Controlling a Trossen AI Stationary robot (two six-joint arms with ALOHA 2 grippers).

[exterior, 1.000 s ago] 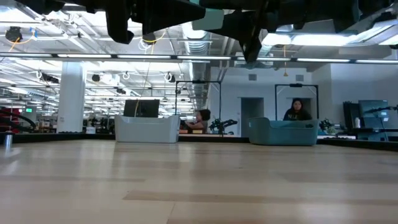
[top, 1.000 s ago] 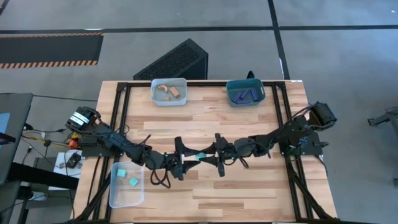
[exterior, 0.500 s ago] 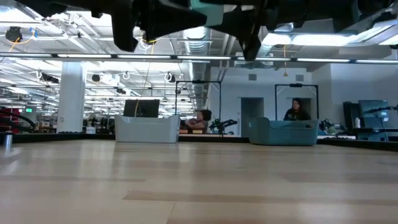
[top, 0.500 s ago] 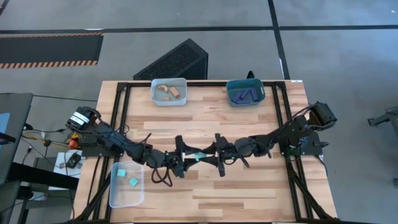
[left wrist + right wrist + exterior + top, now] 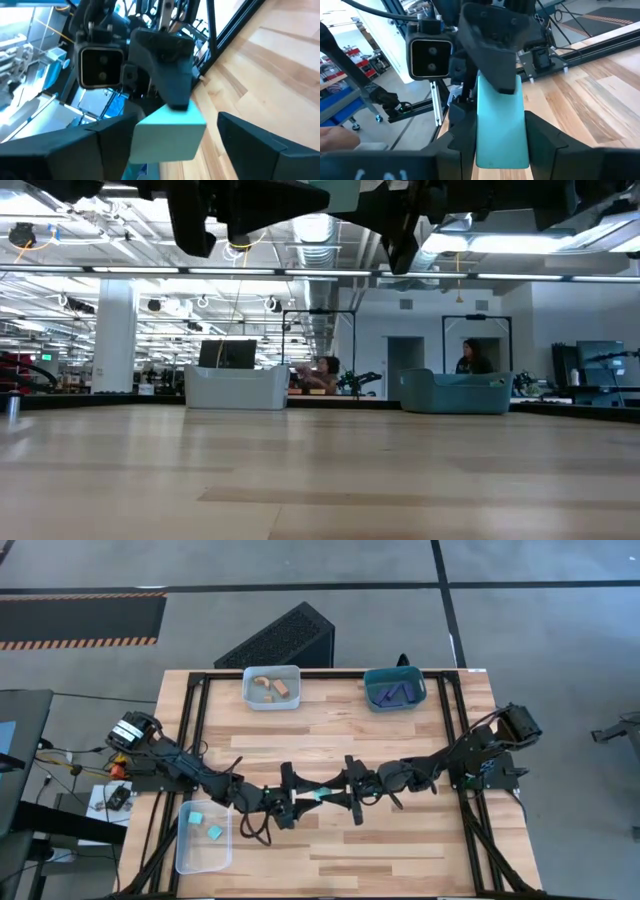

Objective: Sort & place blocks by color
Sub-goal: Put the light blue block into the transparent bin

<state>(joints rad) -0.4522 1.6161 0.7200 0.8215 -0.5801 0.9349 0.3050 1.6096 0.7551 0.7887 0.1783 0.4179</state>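
Overhead, the cyan block (image 5: 322, 792) hangs above mid-worktop (image 5: 400, 850), between left end effector (image 5: 297, 802) and right end effector (image 5: 345, 794). Left wrist: left fingers stand apart beside it. Right wrist: right fingers clamp it, long axis running up and down the picture.

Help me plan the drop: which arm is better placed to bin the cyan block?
Left, probably: the bin with cyan cubes sits on its side, though the right gripper holds the block.

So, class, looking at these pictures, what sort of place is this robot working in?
Most likely a large robotics lab or workshop: open ceiling with strip lights and ducts, a wooden work table on a concrete floor, and people at workstations behind.
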